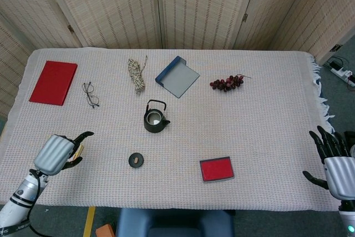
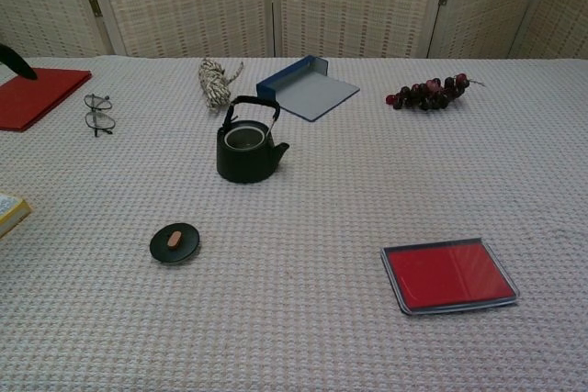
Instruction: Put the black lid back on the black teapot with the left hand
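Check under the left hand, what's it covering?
The left hand hovers over the yellow packet; only its edge shows in head view. The fingers do not touch it.

Teapot [image 1: 156, 119] [image 2: 249, 148]: black, squat and round, stood upright near the middle of the table, uncovered, pale inside showing through the open mouth. Short spout pointed toward the right in both views; thin hoop handle stood raised over the opening.

Lid [image 1: 136, 160] [image 2: 175, 242]: black, flat and round, with a small tan knob at its centre. Lay knob-up on the cloth, well apart from the teapot, nearer the front edge and somewhat to its left. Untouched, not yet on the teapot.
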Tool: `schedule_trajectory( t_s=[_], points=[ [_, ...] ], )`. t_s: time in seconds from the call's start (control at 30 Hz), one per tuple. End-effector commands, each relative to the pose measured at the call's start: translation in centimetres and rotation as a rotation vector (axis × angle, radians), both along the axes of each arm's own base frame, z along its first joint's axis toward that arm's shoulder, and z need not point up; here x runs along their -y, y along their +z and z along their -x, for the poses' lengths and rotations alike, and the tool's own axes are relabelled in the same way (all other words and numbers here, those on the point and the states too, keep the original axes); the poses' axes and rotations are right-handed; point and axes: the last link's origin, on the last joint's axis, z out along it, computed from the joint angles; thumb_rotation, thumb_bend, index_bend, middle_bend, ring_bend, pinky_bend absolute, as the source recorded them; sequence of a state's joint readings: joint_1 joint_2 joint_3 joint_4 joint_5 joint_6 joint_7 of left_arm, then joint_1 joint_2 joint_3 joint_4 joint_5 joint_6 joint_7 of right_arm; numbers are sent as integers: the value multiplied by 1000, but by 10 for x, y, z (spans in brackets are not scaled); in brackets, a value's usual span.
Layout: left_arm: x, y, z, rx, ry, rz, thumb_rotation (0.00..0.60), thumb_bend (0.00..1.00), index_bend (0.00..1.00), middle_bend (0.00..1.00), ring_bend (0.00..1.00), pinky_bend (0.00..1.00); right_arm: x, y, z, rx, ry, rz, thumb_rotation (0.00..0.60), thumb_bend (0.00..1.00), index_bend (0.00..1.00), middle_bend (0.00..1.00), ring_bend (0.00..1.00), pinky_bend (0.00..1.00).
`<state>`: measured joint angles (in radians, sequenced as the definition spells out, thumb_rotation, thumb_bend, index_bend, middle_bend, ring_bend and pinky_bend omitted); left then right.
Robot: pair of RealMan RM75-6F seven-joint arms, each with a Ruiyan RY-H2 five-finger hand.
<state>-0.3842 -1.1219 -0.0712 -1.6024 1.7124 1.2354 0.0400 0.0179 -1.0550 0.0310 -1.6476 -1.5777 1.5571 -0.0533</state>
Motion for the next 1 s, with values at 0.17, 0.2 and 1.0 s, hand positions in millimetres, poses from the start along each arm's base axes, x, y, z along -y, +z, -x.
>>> schedule_trajectory(
  t_s=[0.17, 0.2, 1.0],
  points=[
    [-17, -38, -32, -86, -90, 99, 600, 155, 212, 896, 917, 872, -2, 2, 3, 3, -6, 7, 600, 78, 0, 0, 92, 0],
    [-18, -44, -35, -94, -92, 112, 600, 155, 210, 898, 918, 872, -2, 2, 3, 4, -7, 7, 600, 78, 0, 0, 92, 0],
    [-26, -129, -64, -214, -40, 261, 600, 159, 229, 914, 929, 875, -6, 7, 11, 18, -15, 22, 600, 78, 0, 0, 99, 0]
  ],
)
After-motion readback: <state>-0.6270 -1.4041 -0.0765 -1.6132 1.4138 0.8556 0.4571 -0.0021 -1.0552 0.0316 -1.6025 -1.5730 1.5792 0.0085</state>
